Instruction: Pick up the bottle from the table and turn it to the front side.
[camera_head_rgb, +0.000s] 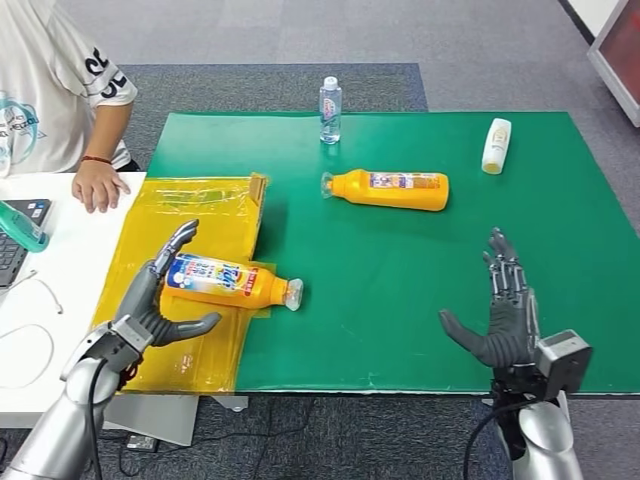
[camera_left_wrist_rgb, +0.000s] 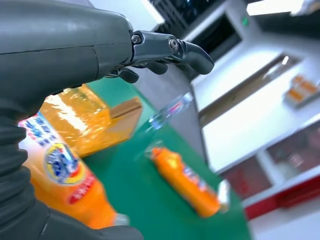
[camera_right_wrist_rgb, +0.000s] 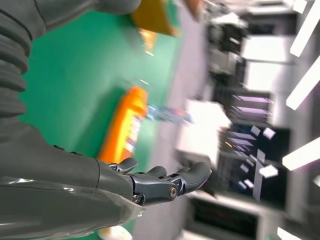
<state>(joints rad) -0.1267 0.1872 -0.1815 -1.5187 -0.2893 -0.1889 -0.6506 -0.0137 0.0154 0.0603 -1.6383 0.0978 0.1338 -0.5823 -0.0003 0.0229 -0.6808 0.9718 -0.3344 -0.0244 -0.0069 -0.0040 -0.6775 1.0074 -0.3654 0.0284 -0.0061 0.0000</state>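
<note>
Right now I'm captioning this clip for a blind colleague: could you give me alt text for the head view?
The robot's left hand reaches with spread fingers around an orange bottle lying on yellow plastic sheeting; whether it touches is unclear. Its right hand hovers open over a green mat with a second orange bottle, a water bottle and a white bottle.

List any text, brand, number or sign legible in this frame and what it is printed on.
None can be read for certain.
Near orange bottle by the left hand: blue-and-white label with a red band, lettering too blurred to read.
Far orange bottle: label print too small.
Clear water bottle: label too small.
White bottle: marking illegible.
Person's white shirt: dark letters, cut off and unreadable.
</note>
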